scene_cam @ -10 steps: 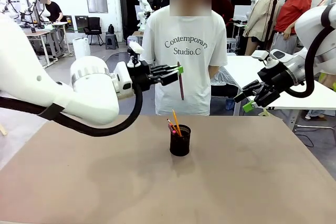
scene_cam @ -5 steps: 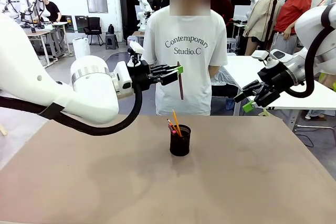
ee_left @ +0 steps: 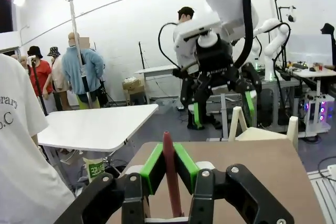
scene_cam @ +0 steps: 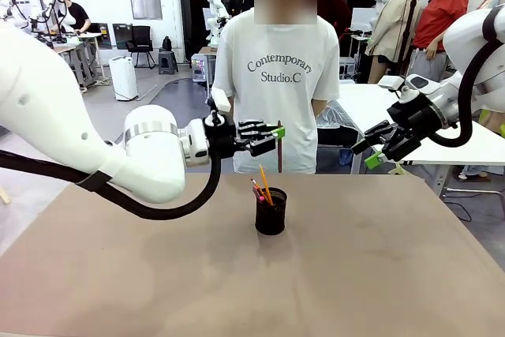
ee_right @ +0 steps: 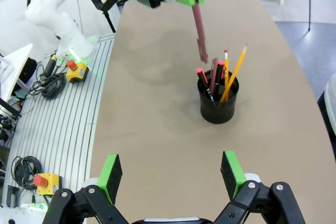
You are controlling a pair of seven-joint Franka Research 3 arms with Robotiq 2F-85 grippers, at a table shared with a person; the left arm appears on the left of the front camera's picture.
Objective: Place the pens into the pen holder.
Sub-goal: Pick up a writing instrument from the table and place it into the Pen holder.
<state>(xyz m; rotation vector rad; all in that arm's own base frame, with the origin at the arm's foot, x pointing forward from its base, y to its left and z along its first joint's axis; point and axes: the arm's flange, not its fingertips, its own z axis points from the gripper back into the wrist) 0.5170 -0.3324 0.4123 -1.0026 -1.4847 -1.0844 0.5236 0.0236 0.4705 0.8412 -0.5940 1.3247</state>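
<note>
The black mesh pen holder [scene_cam: 271, 212] stands mid-table with a yellow pencil [scene_cam: 265, 183] and red-pink pens [scene_cam: 257, 190] sticking out of it. My left gripper [scene_cam: 277, 132] is shut on a dull reddish-brown pen [scene_cam: 279, 154], which hangs upright just above and slightly behind the holder. In the left wrist view that pen [ee_left: 169, 174] sits between the green pads [ee_left: 152, 167]. From the right wrist, the held pen [ee_right: 199, 27] has its tip close over the holder [ee_right: 218, 102]. My right gripper [scene_cam: 371, 152] hovers open and bare at the far right, high above the table [ee_right: 170, 174].
A person in a white T-shirt [scene_cam: 278, 76] stands at the far edge right behind the holder. A white table [scene_cam: 442, 128] lies beyond my right arm. The brown tabletop [scene_cam: 158, 274] has free room all around the holder.
My left gripper has come down and slightly to the right with the pen, bringing its tip nearer the holder. The right arm has stayed still.
</note>
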